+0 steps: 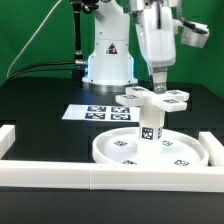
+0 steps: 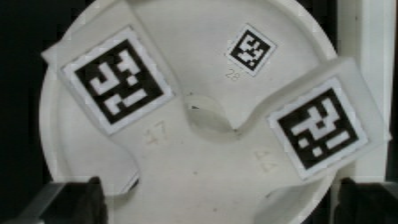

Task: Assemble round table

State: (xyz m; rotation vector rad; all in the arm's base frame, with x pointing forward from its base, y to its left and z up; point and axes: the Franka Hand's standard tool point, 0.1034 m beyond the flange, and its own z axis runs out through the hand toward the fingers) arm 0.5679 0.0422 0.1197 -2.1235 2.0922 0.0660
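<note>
The round table's large rimmed disc point(image 1: 112, 154) lies flat at the front of the black table. A short tagged post point(image 1: 150, 129) stands upright in its middle, and the cross-shaped foot point(image 1: 150, 97) sits on top of the post. My gripper point(image 1: 158, 86) hangs straight down over the foot, its tips at the foot's level. In the wrist view the foot point(image 2: 214, 125) fills the picture with two big tags, and the disc point(image 2: 187, 25) shows behind it. My gripper point(image 2: 217, 205) is open: the dark fingers point(image 2: 71, 200) stand far apart with white plastic between them.
The marker board point(image 1: 92, 112) lies flat behind the disc. White border rails run along the front point(image 1: 100, 179), the exterior view's left point(image 1: 8, 140) and its right point(image 1: 214, 141). The arm's white base point(image 1: 108, 60) stands at the back.
</note>
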